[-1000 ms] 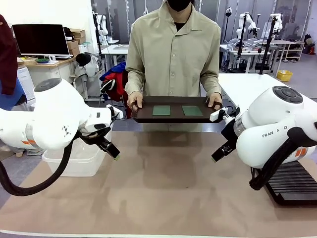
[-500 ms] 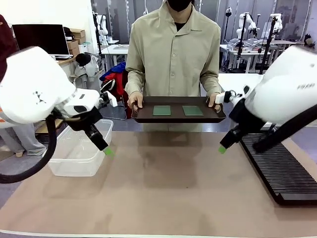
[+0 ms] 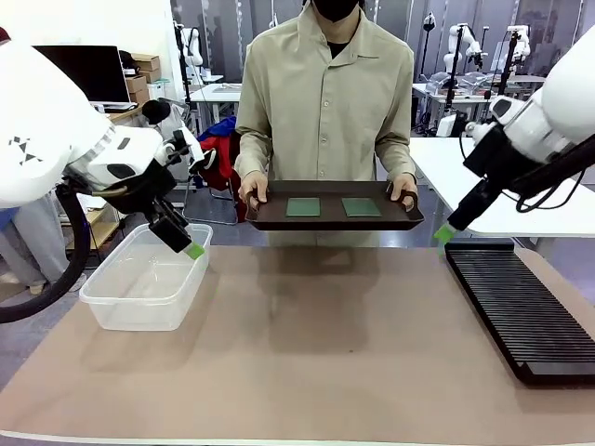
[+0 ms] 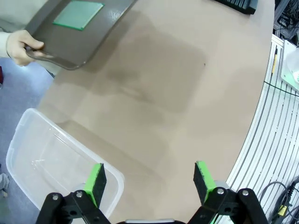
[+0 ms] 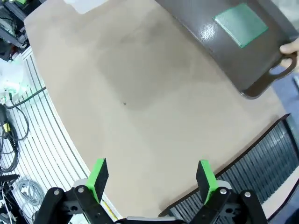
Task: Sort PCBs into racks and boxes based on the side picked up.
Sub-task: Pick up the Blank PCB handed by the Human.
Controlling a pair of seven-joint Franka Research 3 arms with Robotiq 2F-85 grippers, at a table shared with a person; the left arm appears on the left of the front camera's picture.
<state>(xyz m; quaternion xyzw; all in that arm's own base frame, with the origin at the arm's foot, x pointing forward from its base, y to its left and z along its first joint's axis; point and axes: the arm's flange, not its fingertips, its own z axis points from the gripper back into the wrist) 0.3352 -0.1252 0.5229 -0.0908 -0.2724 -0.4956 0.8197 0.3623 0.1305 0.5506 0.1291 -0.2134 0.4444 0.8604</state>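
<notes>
A person at 12 o'clock holds a dark brown tray (image 3: 330, 223) by both ends at the table's (image 3: 325, 372) far edge, with two green PCBs (image 3: 303, 207) lying flat side by side on it. The left gripper (image 3: 192, 249), jaws spread wide and empty, hangs over the clear box (image 3: 121, 311) at 9 o'clock. The right gripper (image 3: 444, 232), jaws likewise apart, hovers near the black rack's (image 3: 521, 307) far end at 3 o'clock. The tray seems clear of the tabletop, though the angle leaves that unsure
</notes>
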